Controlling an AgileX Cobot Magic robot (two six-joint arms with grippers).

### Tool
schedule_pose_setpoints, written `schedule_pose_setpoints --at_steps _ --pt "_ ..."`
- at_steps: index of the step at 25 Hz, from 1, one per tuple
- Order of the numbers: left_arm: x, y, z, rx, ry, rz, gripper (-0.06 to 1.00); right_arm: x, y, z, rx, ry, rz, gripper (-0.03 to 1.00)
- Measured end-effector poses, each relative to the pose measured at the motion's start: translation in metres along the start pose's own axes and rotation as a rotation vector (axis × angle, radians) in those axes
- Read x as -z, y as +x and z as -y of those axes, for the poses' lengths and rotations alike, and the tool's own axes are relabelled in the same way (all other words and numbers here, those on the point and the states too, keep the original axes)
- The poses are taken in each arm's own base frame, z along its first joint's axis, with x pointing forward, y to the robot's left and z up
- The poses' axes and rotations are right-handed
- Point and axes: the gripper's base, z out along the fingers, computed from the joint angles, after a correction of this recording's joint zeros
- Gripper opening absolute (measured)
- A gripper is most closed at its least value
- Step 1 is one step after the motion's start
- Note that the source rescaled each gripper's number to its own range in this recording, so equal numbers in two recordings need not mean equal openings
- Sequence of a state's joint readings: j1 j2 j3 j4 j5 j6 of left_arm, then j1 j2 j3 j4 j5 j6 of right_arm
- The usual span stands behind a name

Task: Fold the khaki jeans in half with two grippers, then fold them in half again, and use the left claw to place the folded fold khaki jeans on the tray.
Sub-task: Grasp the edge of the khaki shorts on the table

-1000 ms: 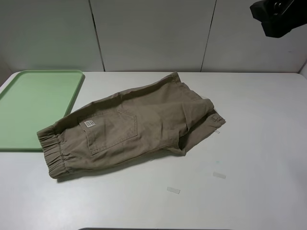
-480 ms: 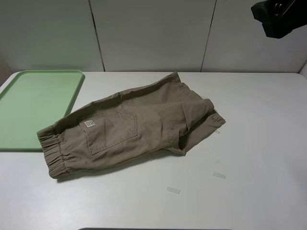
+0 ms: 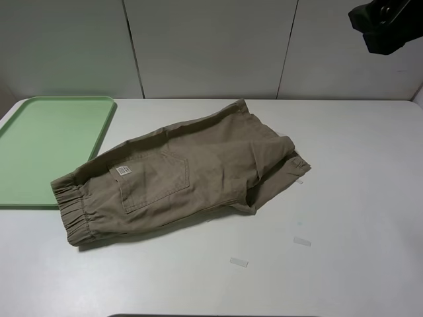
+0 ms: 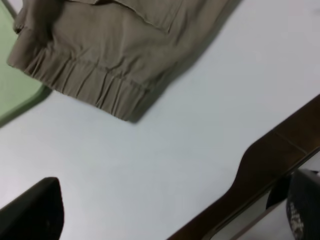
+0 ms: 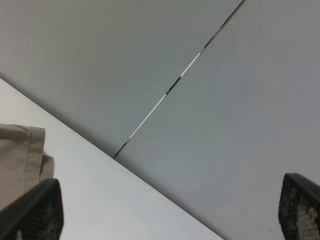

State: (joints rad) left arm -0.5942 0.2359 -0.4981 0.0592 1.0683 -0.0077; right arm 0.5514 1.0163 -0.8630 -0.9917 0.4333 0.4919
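Note:
The khaki jeans [image 3: 182, 175] lie flat and slanted in the middle of the white table, elastic waistband at the front left and leg hems at the right. The waistband end overlaps the corner of the pale-green tray [image 3: 46, 142] at the left. The left wrist view shows the waistband [image 4: 85, 80] and a tray corner [image 4: 12, 95]; my left gripper [image 4: 167, 217] is open and empty, above the table near its front edge. My right gripper [image 5: 165, 220] is open and empty, raised high and facing the back wall; a hem [image 5: 20, 160] shows below it. The right arm [image 3: 386, 23] hangs at the top right.
Two small clear tape strips [image 3: 238, 262] [image 3: 302, 242] lie on the table in front of the shorts. The table's dark front edge [image 4: 270, 155] shows in the left wrist view. Grey wall panels [image 3: 211, 46] stand behind the table.
The right arm has shifted slightly to the right at the top of the exterior view. The shorts and tray have not moved.

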Motion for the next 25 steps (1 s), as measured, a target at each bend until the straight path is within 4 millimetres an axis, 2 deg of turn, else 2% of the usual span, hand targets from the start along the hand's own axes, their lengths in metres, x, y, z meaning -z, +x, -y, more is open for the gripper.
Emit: schedule_pose_setpoints --at_steps 12,21,25 --pt "0.000 0.001 0.000 0.004 -0.002 0.014 0.93 0.000 0.000 0.000 -0.011 -0.004 -0.003 0.94" --pt "0.015 0.016 -0.001 0.028 -0.028 0.164 0.93 0.000 0.002 -0.005 -0.128 -0.051 -0.030 0.94" --pt "0.016 0.018 -0.001 0.080 -0.086 0.173 0.93 0.000 0.003 -0.007 -0.171 -0.069 -0.039 0.94"
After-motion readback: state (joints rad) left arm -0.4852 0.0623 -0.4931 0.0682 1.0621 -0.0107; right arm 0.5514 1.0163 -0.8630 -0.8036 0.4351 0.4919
